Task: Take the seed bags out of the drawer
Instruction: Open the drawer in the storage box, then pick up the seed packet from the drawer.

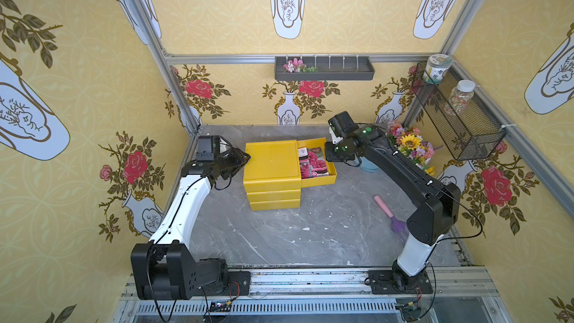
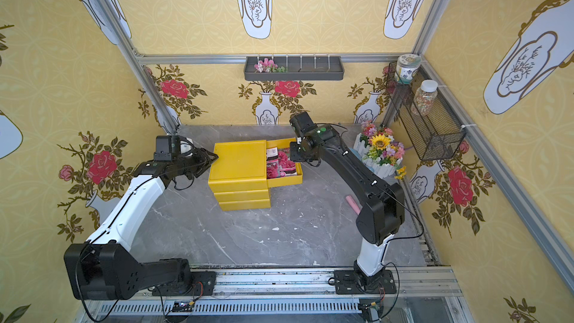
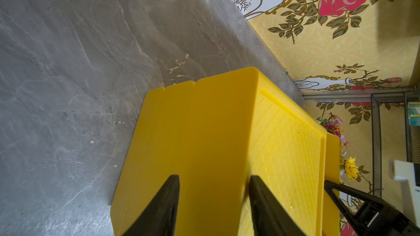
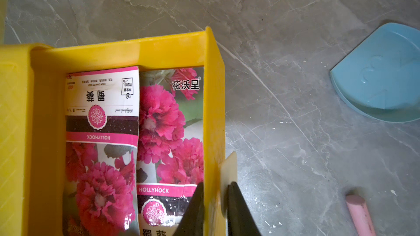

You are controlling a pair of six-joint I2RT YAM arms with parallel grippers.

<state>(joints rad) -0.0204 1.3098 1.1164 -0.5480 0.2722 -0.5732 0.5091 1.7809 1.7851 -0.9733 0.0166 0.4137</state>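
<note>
On the near right of the grey marble table (image 1: pixel 279 237), a hand rake (image 1: pixel 388 212) with a pink handle lies close to the right arm. Behind it, in the middle of the table, stands a yellow cabinet (image 1: pixel 271 163) made of stacked drawers. Its top drawer (image 1: pixel 318 180) stands open to the right. The seed bags (image 4: pixel 159 128) lie flat inside that drawer, two showing side by side, printed with pink flowers. The right gripper (image 4: pixel 215 191) is clamped narrowly on the drawer's end wall, with one finger inside and one outside against a pale tab (image 4: pixel 229 169). The bags lie just beside the inner finger, and I cannot tell whether it touches them. The left gripper (image 3: pixel 213 178) is at the cabinet's opposite end, well apart from the bags. Its jaws are partly apart with their tips against the yellow side, holding nothing. Farther back on the right sit a blue dish (image 4: pixel 381 73) and a bunch of flowers (image 1: pixel 410 147).
</note>
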